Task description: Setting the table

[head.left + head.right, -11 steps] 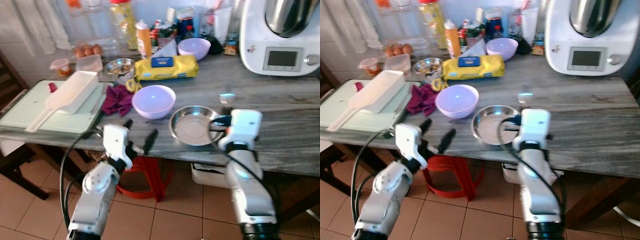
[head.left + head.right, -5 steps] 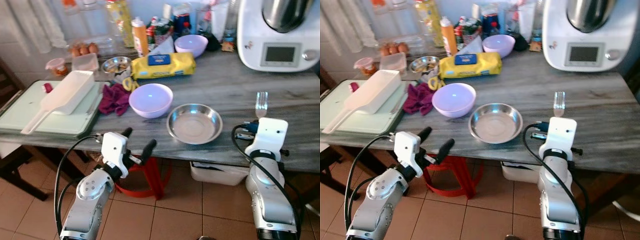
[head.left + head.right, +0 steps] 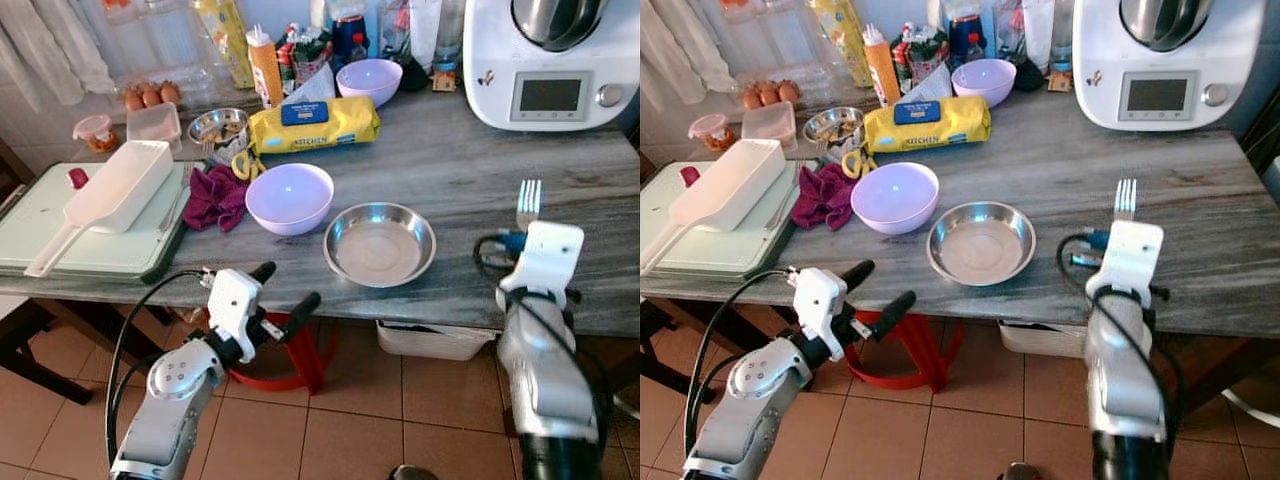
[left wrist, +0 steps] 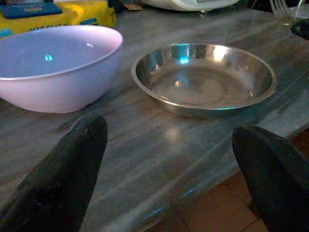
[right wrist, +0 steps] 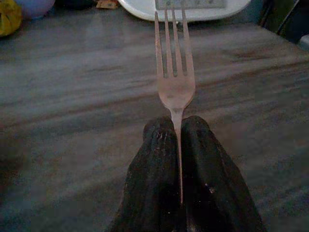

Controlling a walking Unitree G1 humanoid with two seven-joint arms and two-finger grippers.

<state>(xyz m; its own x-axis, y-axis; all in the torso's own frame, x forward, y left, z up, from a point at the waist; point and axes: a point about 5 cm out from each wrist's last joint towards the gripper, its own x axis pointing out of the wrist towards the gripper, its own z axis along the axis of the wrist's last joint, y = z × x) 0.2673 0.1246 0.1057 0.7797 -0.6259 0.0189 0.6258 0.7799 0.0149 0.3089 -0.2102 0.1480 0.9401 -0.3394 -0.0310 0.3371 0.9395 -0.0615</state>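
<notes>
right hand [image 5: 176,128] pressed together on the handle of one fork [image 5: 174,72], tines pointing away from the robot toward the white kitchen machine [image 3: 550,60]. fork's long axis runs straight out along the fingers, held above the table [image 3: 470,160] near its front right edge. steel bowl [image 3: 380,243] lies to the robot's left of the fork, well apart, with bare table between them. judgement: the fork most likely goes down beside that bowl, so the right arm is the one placed to do it.

left hand [image 3: 278,291] spread, holding nothing, just off the table's front edge, facing the steel bowl and the lilac bowl [image 3: 289,197] beside it.

counts: two forks, one steel bowl, two lilac bowls (second one [image 3: 369,80] at the back), one small steel dish [image 3: 218,125], one yellow wipes pack [image 3: 314,122], one magenta cloth [image 3: 214,196].
</notes>
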